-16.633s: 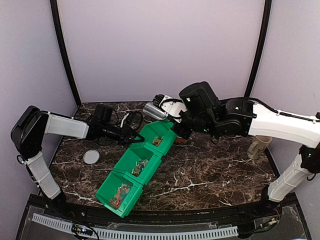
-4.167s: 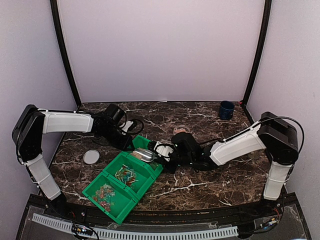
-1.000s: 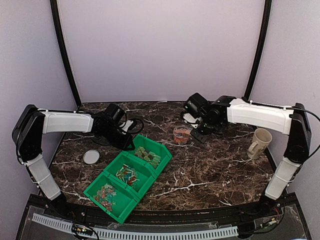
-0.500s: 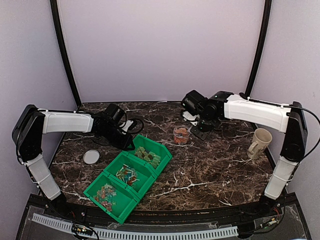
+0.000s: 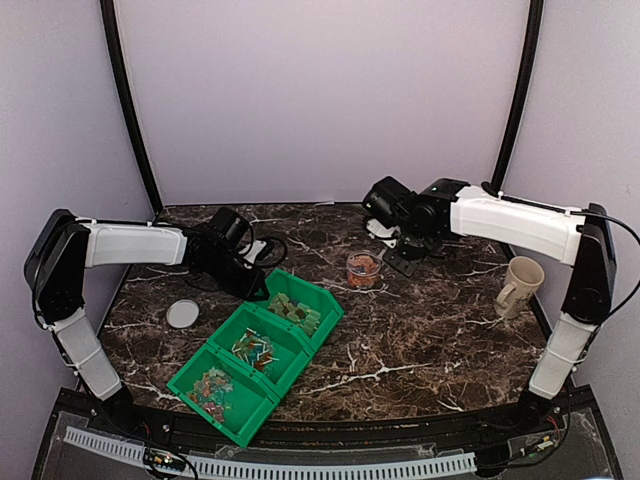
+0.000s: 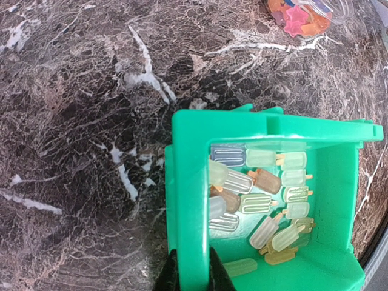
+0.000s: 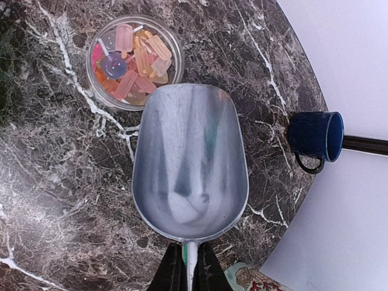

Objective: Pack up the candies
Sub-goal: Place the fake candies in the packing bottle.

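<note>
Candies (image 6: 254,203) in one jar (image 5: 363,278), one three-compartment bin (image 6: 189,194).

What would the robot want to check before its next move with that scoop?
1. The scoop is empty: ok, nothing lies in it.
2. The right jaws are shut on the scoop's handle: ok.
3. The jar stands upright with candies inside: ok.
4. There is room left in the jar: cannot tell.
5. The left jaws are clamped on the wall of the green bin: ok.
6. The lid lies free, left of the green bin: ok.
</note>
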### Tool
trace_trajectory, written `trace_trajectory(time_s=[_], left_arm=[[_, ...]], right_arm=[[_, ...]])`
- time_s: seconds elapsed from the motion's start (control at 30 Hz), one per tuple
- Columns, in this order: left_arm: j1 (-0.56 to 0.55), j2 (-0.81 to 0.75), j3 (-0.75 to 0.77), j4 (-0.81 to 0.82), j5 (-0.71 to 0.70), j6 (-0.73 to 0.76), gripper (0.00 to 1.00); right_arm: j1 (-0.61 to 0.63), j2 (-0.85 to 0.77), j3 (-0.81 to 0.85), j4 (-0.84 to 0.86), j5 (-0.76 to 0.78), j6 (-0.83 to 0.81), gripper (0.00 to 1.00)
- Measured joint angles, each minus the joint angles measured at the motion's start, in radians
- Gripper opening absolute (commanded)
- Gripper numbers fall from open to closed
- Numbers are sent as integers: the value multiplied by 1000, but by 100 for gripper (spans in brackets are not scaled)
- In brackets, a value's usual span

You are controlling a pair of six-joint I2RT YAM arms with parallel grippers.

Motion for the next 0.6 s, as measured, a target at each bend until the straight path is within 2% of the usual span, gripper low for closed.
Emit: trace_trajectory(time_s=[0.13, 0.27, 0.43, 0.6], left_arm=[[0, 0, 0, -2, -16, 0, 0], [5, 0, 4, -9, -24, 0, 0], [18, 7, 46, -33, -37, 12, 0], [34, 39, 122, -60, -58, 26, 0]], right_arm=[[0, -64, -79, 88, 15, -2, 3], [1, -215, -253, 261, 22, -13, 0], [13, -417, -531, 538, 13, -21, 0], [37, -527, -752, 819, -3, 2, 1]])
